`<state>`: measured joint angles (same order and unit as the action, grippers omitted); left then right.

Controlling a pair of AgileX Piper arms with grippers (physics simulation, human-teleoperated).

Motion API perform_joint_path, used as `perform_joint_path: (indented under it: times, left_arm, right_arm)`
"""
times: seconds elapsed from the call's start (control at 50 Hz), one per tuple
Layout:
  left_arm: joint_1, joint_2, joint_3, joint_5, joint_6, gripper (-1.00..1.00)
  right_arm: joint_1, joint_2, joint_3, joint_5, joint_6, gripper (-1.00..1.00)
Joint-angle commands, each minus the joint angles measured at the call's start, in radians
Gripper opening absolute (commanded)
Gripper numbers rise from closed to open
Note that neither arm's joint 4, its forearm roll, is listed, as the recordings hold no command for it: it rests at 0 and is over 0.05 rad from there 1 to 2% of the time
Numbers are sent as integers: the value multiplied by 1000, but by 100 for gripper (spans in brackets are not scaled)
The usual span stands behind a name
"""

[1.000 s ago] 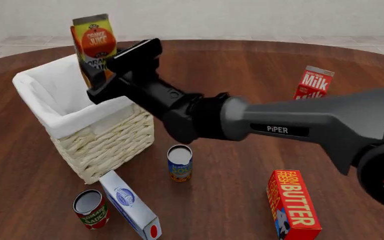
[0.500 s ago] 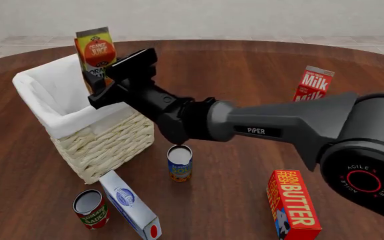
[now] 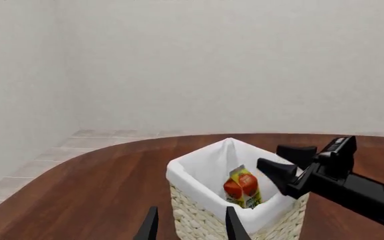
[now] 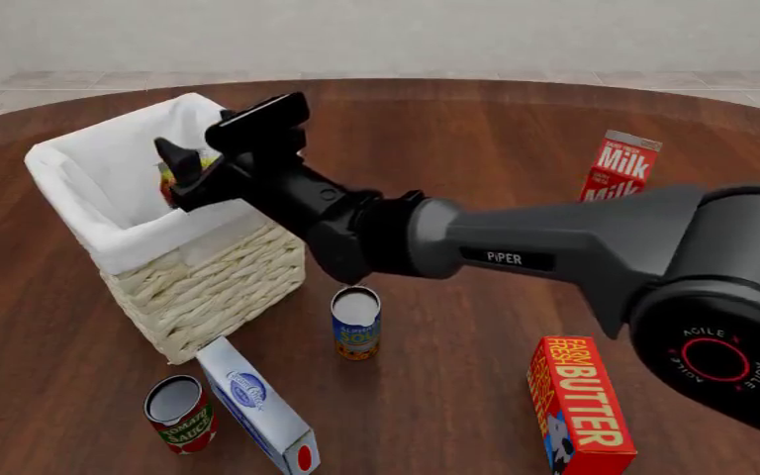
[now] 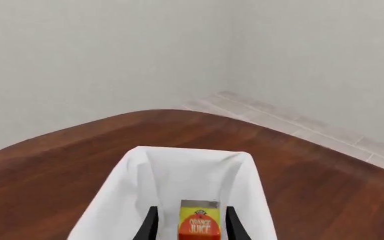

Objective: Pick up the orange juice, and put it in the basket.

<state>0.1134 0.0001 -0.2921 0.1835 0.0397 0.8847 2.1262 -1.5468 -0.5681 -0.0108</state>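
The orange juice (image 4: 169, 184) stands inside the basket (image 4: 130, 252), with only a sliver showing behind the right gripper. In the left wrist view the carton (image 3: 242, 187) is upright in the white liner of the basket (image 3: 199, 192). My right gripper (image 4: 193, 139) hovers over the basket's rim, open and empty; it also shows in the left wrist view (image 3: 272, 156). In the right wrist view the carton (image 5: 199, 225) sits below, between my spread fingers (image 5: 150, 225), in the basket (image 5: 178, 160). My left gripper (image 3: 190, 227) is open and empty, short of the basket.
A Milk carton (image 4: 620, 166) stands at the back right and a Butter box (image 4: 578, 406) at the front right. A can (image 4: 355, 322) stands just in front of the basket. A tomato sauce can (image 4: 178, 413) and a white-blue box (image 4: 258, 406) lie at the front left.
The orange juice was held above the basket in my right gripper. It has gone down into the basket and the right gripper has let go of it.
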Motion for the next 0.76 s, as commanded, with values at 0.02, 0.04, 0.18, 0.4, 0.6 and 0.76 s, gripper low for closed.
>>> perform_joint_path:
  times: [0.02, 0.04, 0.18, 0.4, 0.6, 0.76]
  left_arm:
    - [-1, 0, -5, 4, -3, 100]
    - [-1, 0, -5, 3, -1, 100]
    - [-3, 0, -2, -3, -2, 100]
    - [-17, 0, 22, -24, -14, 100]
    - [-50, 0, 67, -67, -34, 100]
    - [-97, 0, 178, -163, -45, 100]
  right_arm:
    - [9, -47, 40, -21, 1, 100]
    - [11, -53, 45, -20, -7, 100]
    - [58, -327, 313, -153, -54, 100]
    - [41, -759, 722, -256, -141, 100]
    - [-190, -1124, 1104, -226, -122, 100]
    - [-516, -1622, 1363, 98, -73, 100]
